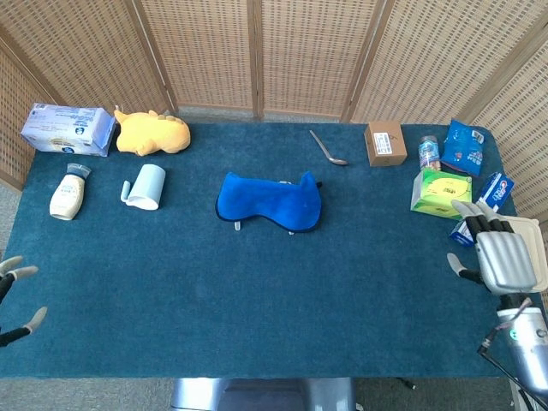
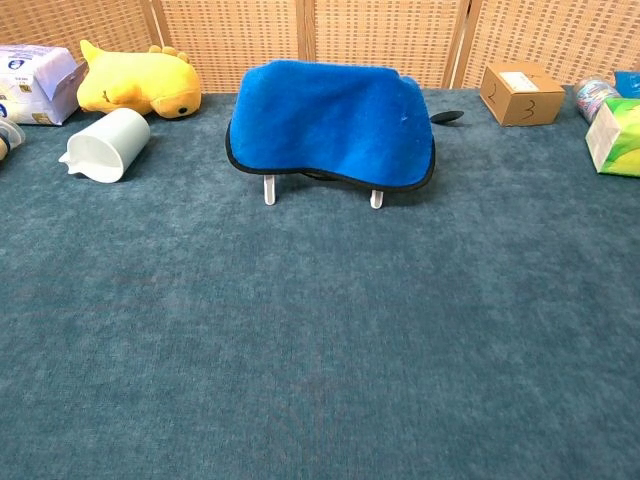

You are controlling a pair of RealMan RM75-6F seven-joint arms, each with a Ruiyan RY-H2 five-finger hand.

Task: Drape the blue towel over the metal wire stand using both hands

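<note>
Now draped: towel (image 1: 269, 201) over the stand (image 2: 268, 190), mid-bench (image 1: 257, 300), only two white legs showing under the black-trimmed hem in the chest view. Nearby to the left, a cup (image 1: 146, 186) tipped on its side, a bottle (image 1: 67, 192), a yellow plush (image 1: 152, 133). Behind, a spoon (image 1: 327, 147); to the right, a box (image 1: 384, 143) and green carton (image 1: 441, 193). Far off at the bench's right edge, right hand (image 1: 501, 259), fingers (image 1: 482, 224) spread, holding nothing. At the left edge, left hand (image 1: 15, 300) mostly cut off, fingers apart, empty.
</note>
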